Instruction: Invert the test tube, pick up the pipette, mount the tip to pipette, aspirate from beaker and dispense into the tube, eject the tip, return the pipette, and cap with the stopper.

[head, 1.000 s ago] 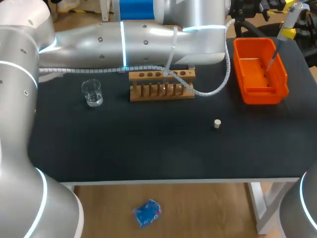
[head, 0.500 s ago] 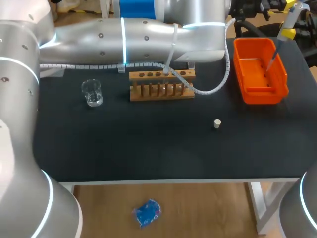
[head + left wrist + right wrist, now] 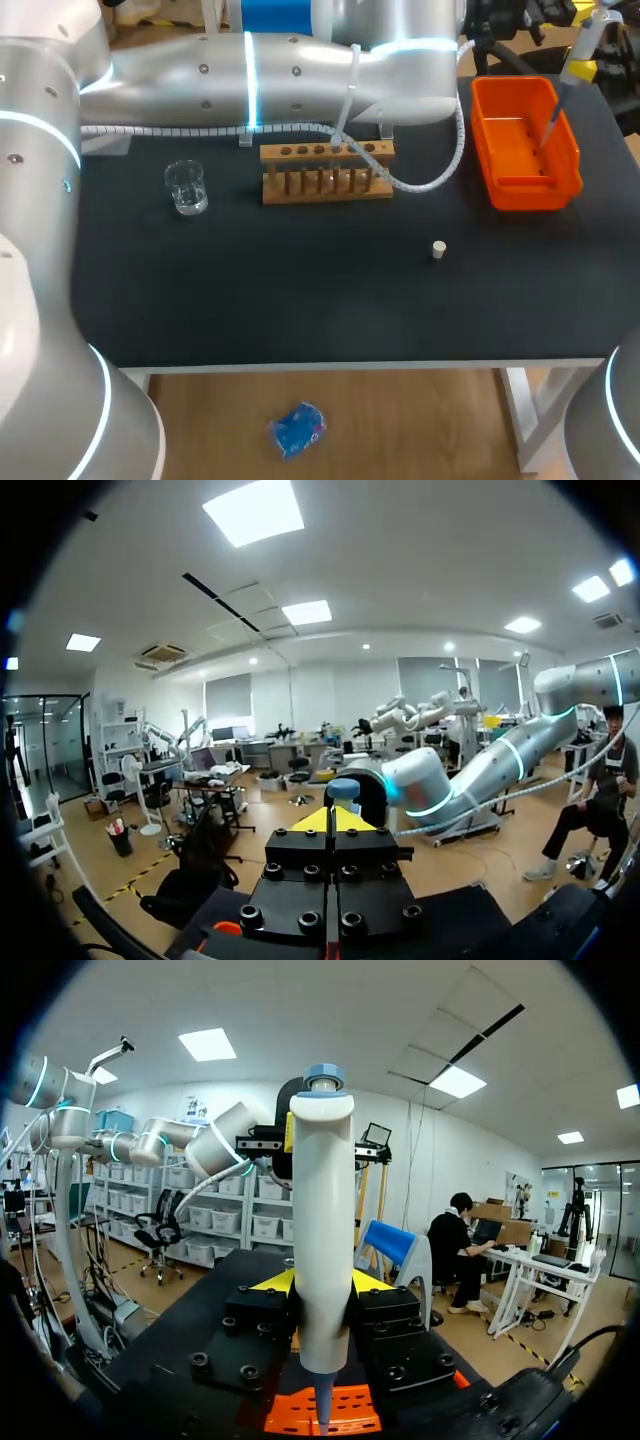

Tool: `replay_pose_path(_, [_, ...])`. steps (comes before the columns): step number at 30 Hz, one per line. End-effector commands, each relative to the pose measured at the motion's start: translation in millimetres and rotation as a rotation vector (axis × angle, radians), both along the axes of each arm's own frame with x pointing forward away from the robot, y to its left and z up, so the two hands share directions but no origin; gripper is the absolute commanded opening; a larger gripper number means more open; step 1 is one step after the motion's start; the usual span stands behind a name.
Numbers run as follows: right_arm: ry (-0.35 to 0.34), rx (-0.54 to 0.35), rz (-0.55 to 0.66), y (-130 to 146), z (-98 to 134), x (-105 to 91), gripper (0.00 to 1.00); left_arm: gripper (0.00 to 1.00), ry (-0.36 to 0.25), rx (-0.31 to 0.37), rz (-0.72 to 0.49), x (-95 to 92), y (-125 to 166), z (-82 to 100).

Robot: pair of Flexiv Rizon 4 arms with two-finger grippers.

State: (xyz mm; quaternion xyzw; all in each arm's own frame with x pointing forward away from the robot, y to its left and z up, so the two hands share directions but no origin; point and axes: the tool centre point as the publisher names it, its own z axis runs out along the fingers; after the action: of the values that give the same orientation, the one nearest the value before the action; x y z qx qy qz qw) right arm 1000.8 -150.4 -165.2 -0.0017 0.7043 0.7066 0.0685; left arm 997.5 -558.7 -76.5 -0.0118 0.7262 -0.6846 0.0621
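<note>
My right gripper (image 3: 580, 68) is shut on the white pipette (image 3: 573, 55), holding it upright at the far right. The pipette's thin lower end (image 3: 548, 125) points down into the orange bin (image 3: 500, 185). In the right wrist view the pipette (image 3: 322, 1240) stands between the fingers, with the bin (image 3: 295, 1412) below. My left gripper (image 3: 330, 822) is shut and holds nothing; its tips sit close to the pipette's blue top (image 3: 343, 788). The wooden tube rack (image 3: 328, 182), the glass beaker (image 3: 186, 187) and the small white stopper (image 3: 438, 249) rest on the black table.
My left arm (image 3: 300, 75) spans the far side of the table above the rack, with its corrugated cable (image 3: 420, 185) hanging beside the rack's right end. The bin stands near the table's right edge.
My left arm has shifted slightly toward the far side. The pipette, the right gripper and the things on the table are where they were.
</note>
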Motion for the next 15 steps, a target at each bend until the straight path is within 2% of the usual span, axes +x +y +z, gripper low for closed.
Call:
replay_pose_path(1, [-0.001, 0.0, 0.008, -0.9, 4.9, 2.4, 0.0, 0.0, 0.004, 0.008, 0.0, 0.1, -1.5, -6.5])
replay_pose_path(15, [-0.001, 0.0, 0.008, -0.9, 4.9, 2.4, 0.0, 0.0, 0.039, 0.01, -0.006, 1.5, -2.8, -22.4])
